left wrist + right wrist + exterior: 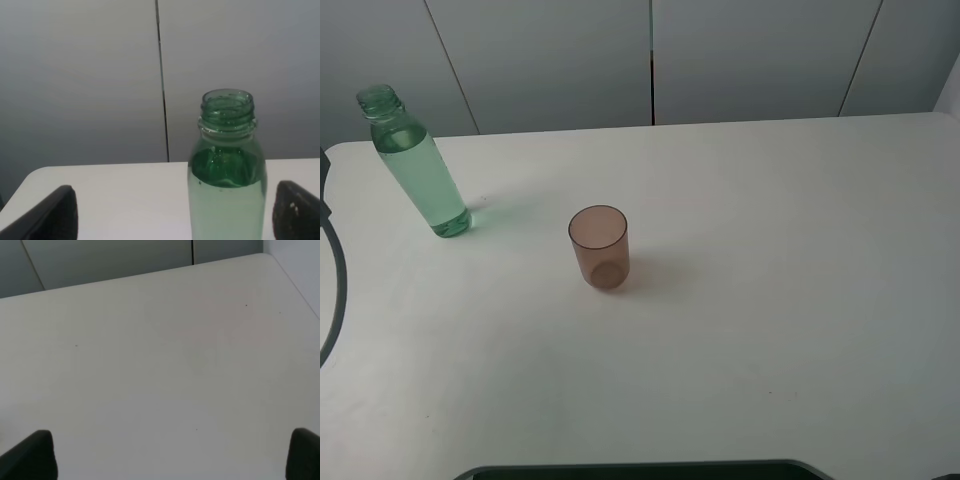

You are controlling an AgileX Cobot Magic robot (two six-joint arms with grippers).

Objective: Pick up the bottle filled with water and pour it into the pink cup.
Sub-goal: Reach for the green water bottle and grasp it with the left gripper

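Exterior high view first: the bottle (420,170) stands upright at the far left of the bench (770,300), uncapped, with water up to about its shoulder. The pink cup (599,247) sits upright closer to the middle, nearer than the bottle and well apart from it, and it looks empty to me. So I'd say nothing of the job is done yet: no grab, no lift, no pour. My left fingers (50,217) are spread wide with the bottle still ahead of them, not touching either one as far as I can tell. My right fingers (30,455) are spread too, with only bare bench in between. Left to do: close on the bottle, carry it over, tip it into the cup.
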